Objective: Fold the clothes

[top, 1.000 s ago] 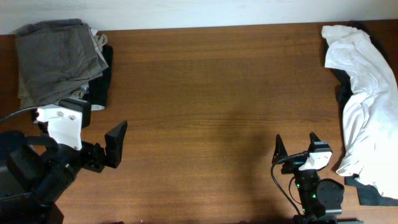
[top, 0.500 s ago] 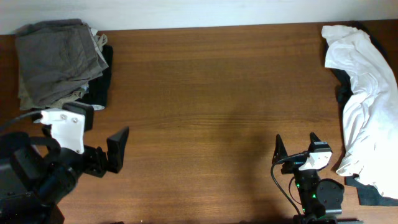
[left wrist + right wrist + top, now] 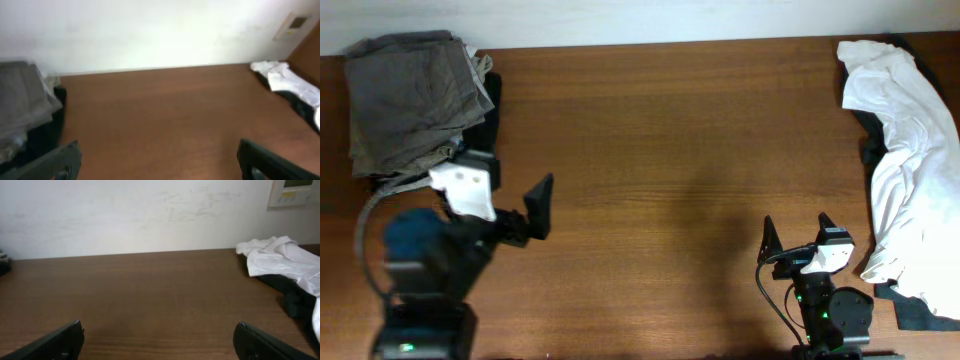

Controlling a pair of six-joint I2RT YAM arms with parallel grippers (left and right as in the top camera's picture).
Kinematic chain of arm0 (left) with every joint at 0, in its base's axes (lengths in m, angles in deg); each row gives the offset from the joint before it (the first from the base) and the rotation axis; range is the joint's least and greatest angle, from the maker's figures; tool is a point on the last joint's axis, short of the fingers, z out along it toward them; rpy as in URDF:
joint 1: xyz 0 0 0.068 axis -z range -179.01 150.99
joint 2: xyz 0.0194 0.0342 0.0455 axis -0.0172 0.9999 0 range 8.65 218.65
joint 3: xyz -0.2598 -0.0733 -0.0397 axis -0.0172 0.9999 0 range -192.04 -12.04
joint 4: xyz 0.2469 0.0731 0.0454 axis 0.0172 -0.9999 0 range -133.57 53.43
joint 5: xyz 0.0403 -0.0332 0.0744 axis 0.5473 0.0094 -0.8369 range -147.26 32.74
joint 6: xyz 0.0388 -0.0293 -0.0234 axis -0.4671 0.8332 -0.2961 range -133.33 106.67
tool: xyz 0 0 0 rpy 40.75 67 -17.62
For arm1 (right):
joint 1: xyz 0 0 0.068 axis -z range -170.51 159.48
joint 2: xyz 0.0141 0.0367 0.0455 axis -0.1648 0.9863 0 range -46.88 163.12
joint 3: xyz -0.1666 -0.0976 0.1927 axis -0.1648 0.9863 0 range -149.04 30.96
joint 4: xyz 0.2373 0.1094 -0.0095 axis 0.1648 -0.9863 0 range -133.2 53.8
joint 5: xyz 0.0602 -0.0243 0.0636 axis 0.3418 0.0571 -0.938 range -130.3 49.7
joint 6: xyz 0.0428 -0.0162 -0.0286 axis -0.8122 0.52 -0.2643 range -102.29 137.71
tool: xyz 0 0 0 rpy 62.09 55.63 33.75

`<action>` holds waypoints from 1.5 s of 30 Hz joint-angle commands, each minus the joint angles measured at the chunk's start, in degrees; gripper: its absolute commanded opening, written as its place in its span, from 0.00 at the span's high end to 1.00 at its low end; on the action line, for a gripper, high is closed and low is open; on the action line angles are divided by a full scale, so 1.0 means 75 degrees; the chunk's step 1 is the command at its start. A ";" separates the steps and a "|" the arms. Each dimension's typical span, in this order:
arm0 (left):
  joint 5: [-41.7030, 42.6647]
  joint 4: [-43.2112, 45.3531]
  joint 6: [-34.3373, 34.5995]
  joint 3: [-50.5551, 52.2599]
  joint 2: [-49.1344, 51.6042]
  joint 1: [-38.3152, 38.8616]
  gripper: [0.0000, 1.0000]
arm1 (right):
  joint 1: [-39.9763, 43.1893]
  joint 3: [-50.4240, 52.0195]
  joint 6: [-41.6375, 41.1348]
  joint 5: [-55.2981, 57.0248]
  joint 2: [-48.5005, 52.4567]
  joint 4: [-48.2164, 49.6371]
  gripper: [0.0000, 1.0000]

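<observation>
Grey-olive shorts (image 3: 410, 95) lie folded on a pile at the back left, over a beige piece and a black garment (image 3: 482, 135). A crumpled white shirt (image 3: 905, 150) lies along the right edge on another black garment (image 3: 920, 312). My left gripper (image 3: 510, 182) is open and empty, just right of the pile's near corner. Its wrist view shows its gripper (image 3: 157, 165) over bare wood, with the shorts (image 3: 20, 105) at left and the shirt (image 3: 285, 82) far right. My right gripper (image 3: 797, 235) is open and empty near the front edge, left of the shirt (image 3: 280, 260).
The brown wooden table (image 3: 670, 130) meets a white wall at the back. A wall panel (image 3: 297, 190) hangs above the shirt's corner. The left arm's cable loops at the front left.
My left arm has swung right and toward the back, its open gripper now beside the pile's near corner. The right arm and the clothes have not moved.
</observation>
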 commanded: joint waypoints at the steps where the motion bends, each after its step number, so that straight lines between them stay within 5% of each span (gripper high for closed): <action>1: -0.0959 0.1582 0.1067 0.1990 -0.1000 0.0198 0.01 | 0.0067 0.0035 0.0003 0.0070 -0.0067 -0.0058 0.01; 7: -0.2302 0.3235 0.1070 0.4336 -0.2463 0.0204 0.01 | 0.0067 0.0035 0.0003 0.0070 -0.0070 -0.0055 0.02; 14: -0.2486 0.4430 0.1070 0.6204 -0.3943 0.0204 0.01 | 0.0067 0.0035 0.0003 0.0070 -0.0070 -0.0055 0.01; 20: -0.3159 0.4130 0.1064 0.6280 -0.4462 0.0204 0.01 | 0.0067 0.0035 0.0003 0.0070 -0.0070 -0.0058 0.01; 24: -0.3258 0.2503 0.1052 0.6280 -0.5502 0.0204 0.01 | 0.0067 0.0035 0.0003 0.0070 -0.0067 -0.0058 0.01; 29: -0.2885 0.2503 0.0895 0.6277 -0.5450 0.0195 0.01 | 0.0067 0.0035 0.0003 0.0070 -0.0070 -0.0058 0.01; 34: -0.1801 0.2448 -0.0705 0.6274 -0.5450 0.0195 0.01 | 0.0067 0.0035 0.0003 0.0070 -0.0070 -0.0055 0.01; 45: -0.1958 0.2445 -0.0711 0.6274 -0.5441 -0.0020 0.01 | 0.0067 0.0035 0.0003 0.0070 -0.0070 -0.0058 0.01</action>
